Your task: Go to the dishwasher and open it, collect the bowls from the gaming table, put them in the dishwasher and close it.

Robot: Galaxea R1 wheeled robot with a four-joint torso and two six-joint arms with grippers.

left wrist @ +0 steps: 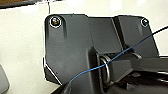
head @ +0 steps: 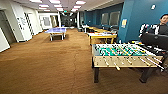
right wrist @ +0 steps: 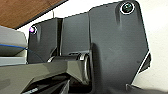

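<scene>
The gaming table [head: 117, 61] stands at the right of the head view, close by. It has a green field, rods with handles and a pale wooden side on dark legs. I cannot make out any bowls on it from here. The dishwasher is out of view. In the left wrist view the robot's dark plate [left wrist: 75, 47] lies against a white surface, with a thin blue cable [left wrist: 120, 56] across it. In the right wrist view a similar dark plate [right wrist: 112, 47] sits in front of a white surface.
Brown carpet [head: 45, 67] stretches ahead down a long room. A blue table-tennis table [head: 57, 30] stands far off at centre left. Yellow tables [head: 101, 37] line the blue wall [head: 140, 17] behind the gaming table. A person [head: 160, 26] stands at the far right.
</scene>
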